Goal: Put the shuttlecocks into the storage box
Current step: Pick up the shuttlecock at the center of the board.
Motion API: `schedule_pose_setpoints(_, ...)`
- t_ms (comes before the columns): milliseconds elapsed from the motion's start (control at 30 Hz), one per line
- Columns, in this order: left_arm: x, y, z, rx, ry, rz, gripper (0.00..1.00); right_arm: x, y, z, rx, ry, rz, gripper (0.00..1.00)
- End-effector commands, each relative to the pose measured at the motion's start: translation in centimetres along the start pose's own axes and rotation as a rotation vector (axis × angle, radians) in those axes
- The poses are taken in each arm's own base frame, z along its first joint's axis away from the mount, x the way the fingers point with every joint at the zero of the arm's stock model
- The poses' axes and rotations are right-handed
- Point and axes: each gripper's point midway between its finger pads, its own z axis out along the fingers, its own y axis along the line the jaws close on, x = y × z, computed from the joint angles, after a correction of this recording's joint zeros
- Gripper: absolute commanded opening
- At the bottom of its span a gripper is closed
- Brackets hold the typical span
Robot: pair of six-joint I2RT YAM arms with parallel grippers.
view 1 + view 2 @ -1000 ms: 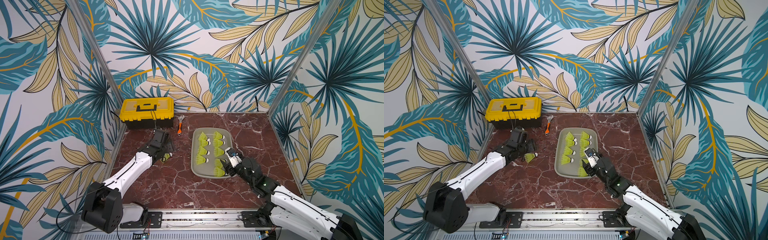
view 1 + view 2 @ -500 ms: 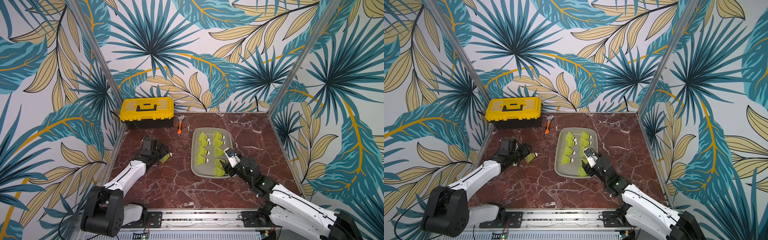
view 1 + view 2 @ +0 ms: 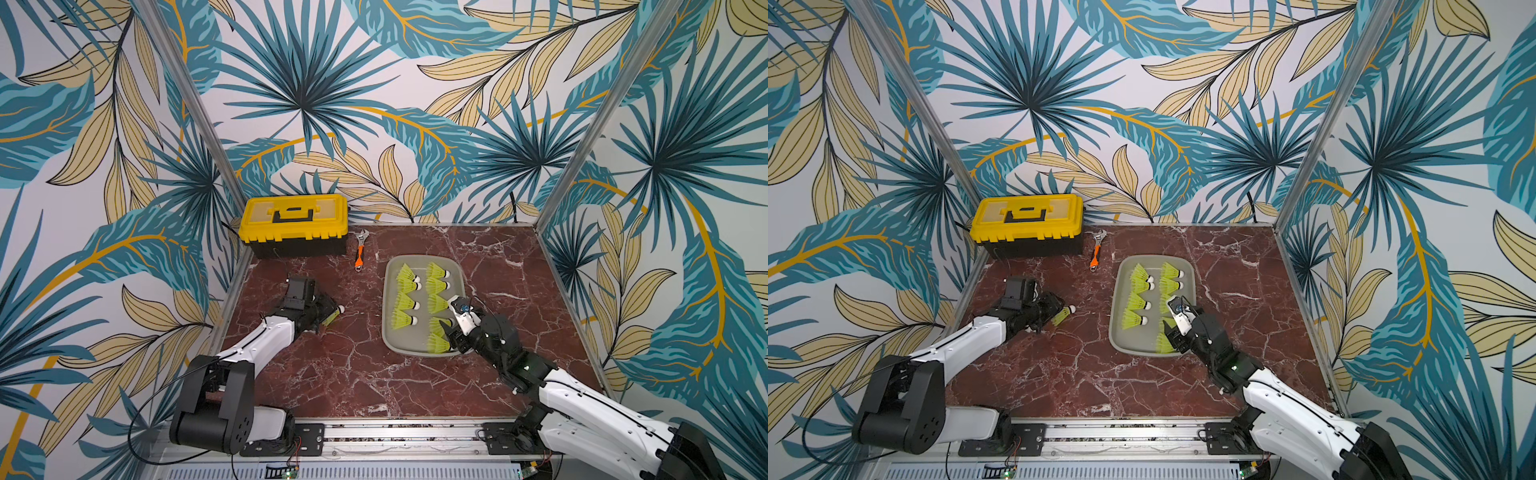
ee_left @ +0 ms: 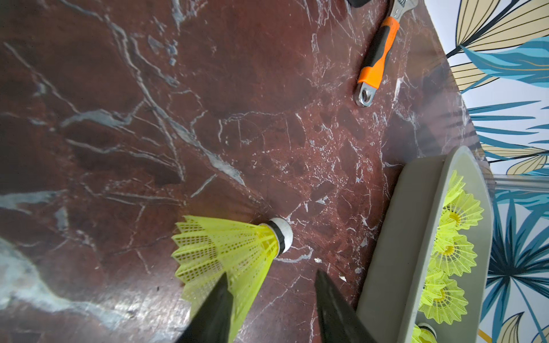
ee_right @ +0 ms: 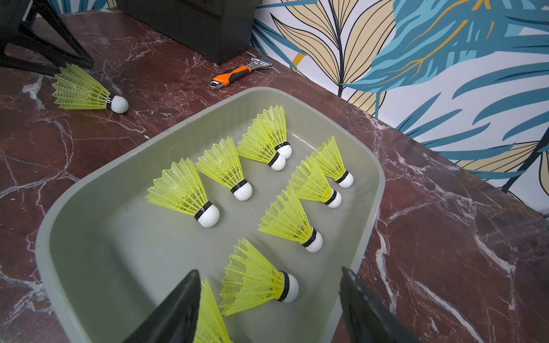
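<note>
while nine shuttlecocks point(image 5: 181, 193) are lying on their sides in the storage box point(image 5: 133, 252), a lone shuttlecock point(image 4: 225, 252) is lying outside it on the table point(image 3: 353, 374), to the left of the box and well apart from it. each one is showing a neon yellow-green perforated skirt with a scalloped edge, a black band and a rounded white tip. the nine inside are sitting in two rows running near to far, four in the left row and five in the right, with their tips pointing right. the box, a shallow grey tub with rounded corners, is sitting right of the table's middle. the left end effector point(image 4: 271, 274) is reaching over the lone shuttlecock from its skirt end. its jaws are standing apart, one finger overlapping the skirt and the other clear of it, so nothing is clamped. the right end effector point(image 5: 269, 270) is hovering over the near right end of the box, jaws spread wide and gripping nothing. an orange-handled wrench point(image 3: 359, 251) and a yellow-lidded toolbox point(image 3: 295, 220) are lying at the far left.
</note>
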Motion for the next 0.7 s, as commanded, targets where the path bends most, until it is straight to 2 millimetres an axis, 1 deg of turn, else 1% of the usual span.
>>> schedule_pose_setpoints(0,-0.8,-0.3,0.2,0.003,-0.016,0.01,0.38,0.0,-0.1,-0.1,0.005,-0.001,0.004,0.74)
schedule_pose_setpoints(133,-0.6,-0.5,0.3,0.016,-0.007,0.019,0.25,0.0,-0.1,-0.2,0.005,0.0,0.005,0.74)
schedule_pose_setpoints(233,-0.5,-0.8,0.3,0.036,0.006,0.025,0.11,0.1,-0.1,-0.3,0.005,-0.002,0.006,0.74)
schedule_pose_setpoints(300,-0.3,-1.7,0.2,0.077,0.017,0.041,0.04,0.1,-0.1,-0.4,0.006,-0.002,0.007,0.74)
schedule_pose_setpoints(367,0.0,-3.0,-0.1,0.141,0.046,0.065,0.0,0.0,-0.1,-0.5,0.006,-0.005,0.004,0.74)
schedule_pose_setpoints(400,0.2,-3.6,-0.3,0.167,0.067,0.072,0.0,-0.1,-0.1,-0.5,0.005,-0.005,0.002,0.74)
schedule_pose_setpoints(533,1.3,-7.3,-1.4,0.307,0.159,0.11,0.0,-0.4,-0.2,-0.6,0.002,-0.015,-0.008,0.74)
schedule_pose_setpoints(667,2.8,-11.6,-3.1,0.395,0.214,0.215,0.0,-1.0,0.3,-0.6,-0.025,-0.026,-0.031,0.74)
